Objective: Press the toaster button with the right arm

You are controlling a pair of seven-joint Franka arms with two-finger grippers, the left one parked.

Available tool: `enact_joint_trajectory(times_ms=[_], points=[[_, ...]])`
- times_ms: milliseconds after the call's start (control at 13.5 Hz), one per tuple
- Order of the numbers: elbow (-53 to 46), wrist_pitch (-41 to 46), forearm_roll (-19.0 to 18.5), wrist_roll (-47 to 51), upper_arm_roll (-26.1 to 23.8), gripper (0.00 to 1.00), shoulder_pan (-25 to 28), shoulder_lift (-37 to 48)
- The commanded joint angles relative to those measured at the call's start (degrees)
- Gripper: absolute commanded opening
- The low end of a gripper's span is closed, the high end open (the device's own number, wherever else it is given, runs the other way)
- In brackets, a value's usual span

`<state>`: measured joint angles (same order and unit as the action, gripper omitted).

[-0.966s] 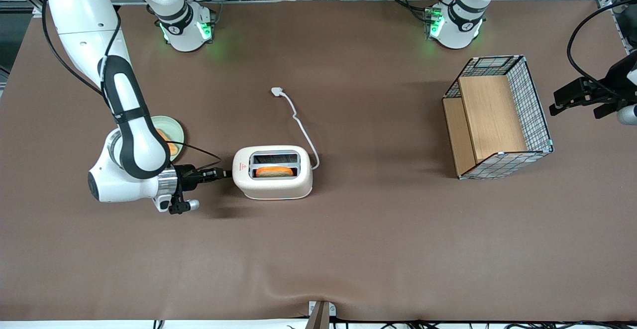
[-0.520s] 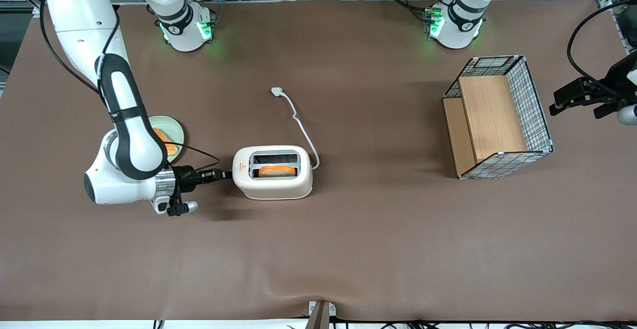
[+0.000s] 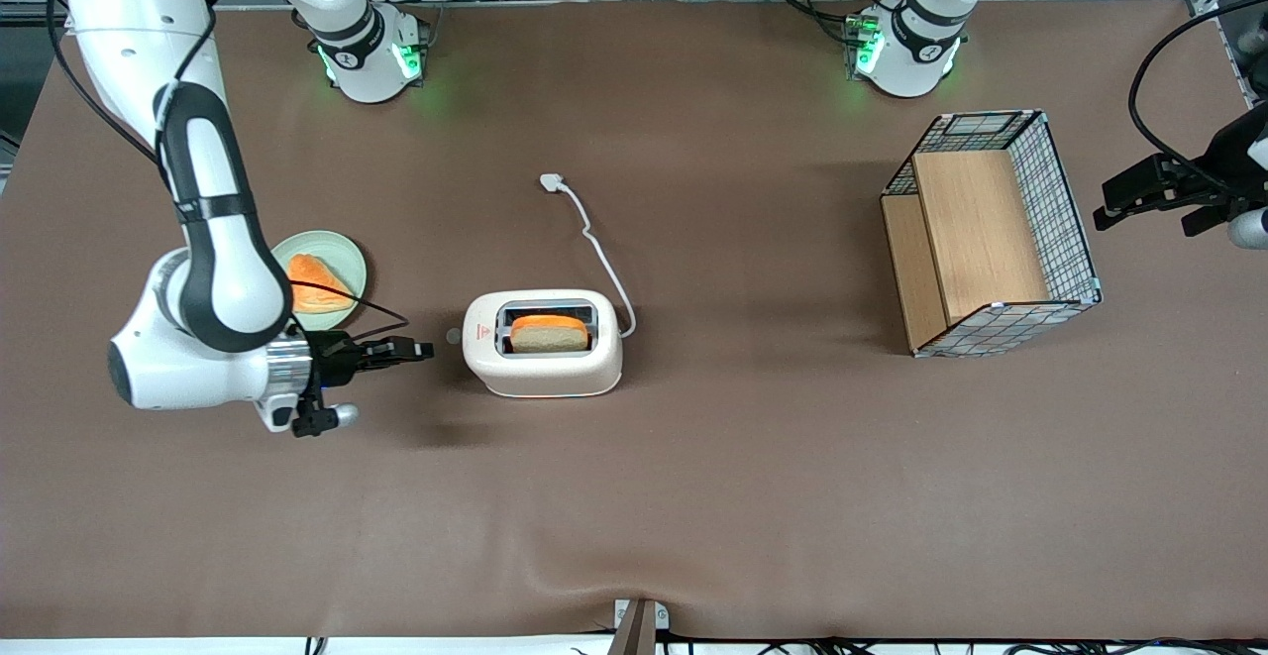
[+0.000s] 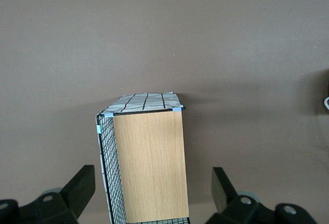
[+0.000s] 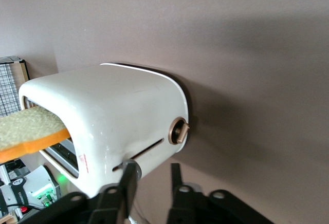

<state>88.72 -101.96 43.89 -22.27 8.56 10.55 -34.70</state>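
Front view: the toaster [image 3: 543,341] stands on the brown tabletop [image 3: 693,496] near its middle, somewhat toward the working arm's end. A slice of bread [image 3: 548,334] stands up out of the slot nearer the front camera. The white cord [image 3: 594,244] runs from the toaster toward the tabletop's edge where the arm bases are mounted, ending in a plug. The button [image 3: 453,336] shows as a small pale knob at the toaster's narrow end face, the one turned toward the working arm's end. The right arm [image 3: 198,239] reaches low over the tabletop, and its claw [image 3: 421,349] sits level with that end face, near the button but apart from it, pointing at the toaster. A pale green plate [image 3: 347,264] carrying an orange-crusted piece of bread [image 3: 312,281] lies just beside the arm's wrist. A wire basket [image 3: 994,231] with wooden panels stands toward the parked arm's end.

Left wrist view: the wire basket [image 4: 146,162] rests on bare brown tabletop [image 4: 164,39].

Right wrist view: the claw [image 5: 152,175] holds its two fingers [image 5: 128,180] a narrow gap apart, gripping nothing. The toaster [image 5: 110,118] is close ahead, with the button [image 5: 180,130] clear of the fingertips. The bread [image 5: 31,131] projects from the toaster's slot.
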Motion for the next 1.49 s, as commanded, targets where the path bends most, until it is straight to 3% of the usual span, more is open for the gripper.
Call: enact_joint_trajectory(times_ms=[0,297,817,1114,1411], points=[[-1.3,3.5,-1.9,1.3,2.3,1.0,0.1,1.6],[-5.0,7.1,-10.1,2.4,4.3,1.0,0.2,3.1],[-4.4,7.6,-30.4,10.8,4.2,1.0,0.8,12.9],[-4.0,10.8,-36.1,11.2,6.8,1.0,0.1,19.3],[-3.2,15.5,-36.8,11.3,10.2,1.0,0.2,25.2]])
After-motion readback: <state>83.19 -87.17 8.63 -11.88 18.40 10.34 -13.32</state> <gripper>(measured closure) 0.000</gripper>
